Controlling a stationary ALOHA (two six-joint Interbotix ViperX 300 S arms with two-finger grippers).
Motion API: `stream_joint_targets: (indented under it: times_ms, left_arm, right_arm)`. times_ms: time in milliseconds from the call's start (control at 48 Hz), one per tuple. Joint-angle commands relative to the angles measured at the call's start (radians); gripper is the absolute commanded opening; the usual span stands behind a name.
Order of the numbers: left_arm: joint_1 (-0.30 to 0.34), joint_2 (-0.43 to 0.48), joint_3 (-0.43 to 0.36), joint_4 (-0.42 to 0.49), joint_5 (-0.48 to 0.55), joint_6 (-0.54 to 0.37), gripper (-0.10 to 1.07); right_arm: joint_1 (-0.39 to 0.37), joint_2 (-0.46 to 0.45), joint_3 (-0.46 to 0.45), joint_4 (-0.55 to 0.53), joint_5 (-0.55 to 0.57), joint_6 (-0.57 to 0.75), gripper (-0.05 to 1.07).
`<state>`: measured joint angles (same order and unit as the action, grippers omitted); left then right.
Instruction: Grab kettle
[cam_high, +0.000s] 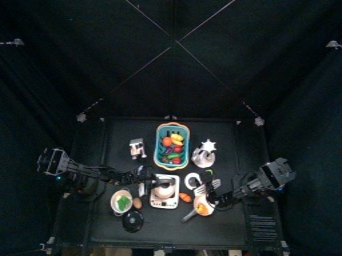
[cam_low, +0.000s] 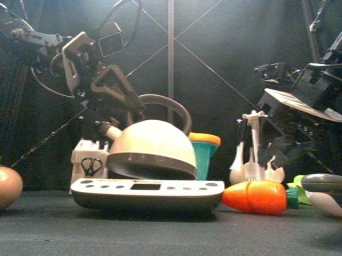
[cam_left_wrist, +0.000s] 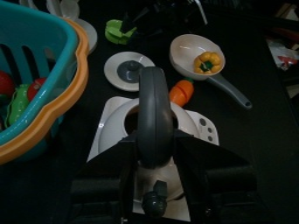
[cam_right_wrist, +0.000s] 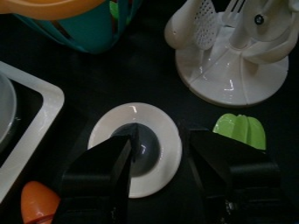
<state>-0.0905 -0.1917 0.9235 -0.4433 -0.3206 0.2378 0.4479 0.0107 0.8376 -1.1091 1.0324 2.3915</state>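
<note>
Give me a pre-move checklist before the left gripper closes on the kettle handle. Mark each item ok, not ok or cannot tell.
1. Left gripper lined up with the kettle handle: ok, the handle runs between its two jaws in the left wrist view.
2. Jaws touching the handle: cannot tell.
3. Kettle upright on its white base: ok.
4. Teal basket apart from the kettle: ok, a gap shows beside it.
5. Right gripper away from the kettle: ok, it hangs open over a small white plate.
6. Carrot off the base: ok, it lies beside it.
</note>
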Motion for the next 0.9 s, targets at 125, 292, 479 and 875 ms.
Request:
stream_joint_targets:
  times_ms: [125, 292, 479, 875]
  left_arm:
    - [0.002, -0.037, -0.002, 0.009, -0.003, 0.002, 0.67]
    - [0.003, -0.038, -0.002, 0.011, -0.003, 0.002, 0.67]
    - [0.006, -0.055, -0.002, 0.018, -0.003, 0.002, 0.67]
    - [0.017, -0.132, 0.034, 0.046, -0.009, 0.002, 0.67]
  right_arm:
    - [-0.003, -0.012, -0.014, -0.003, 0.003, 0.003, 0.79]
    - [-0.003, -0.012, -0.014, -0.003, 0.003, 0.003, 0.79]
    - [-0.003, -0.012, -0.014, -0.003, 0.003, 0.003, 0.79]
    - [-0.003, -0.012, -0.014, -0.003, 0.003, 0.003, 0.79]
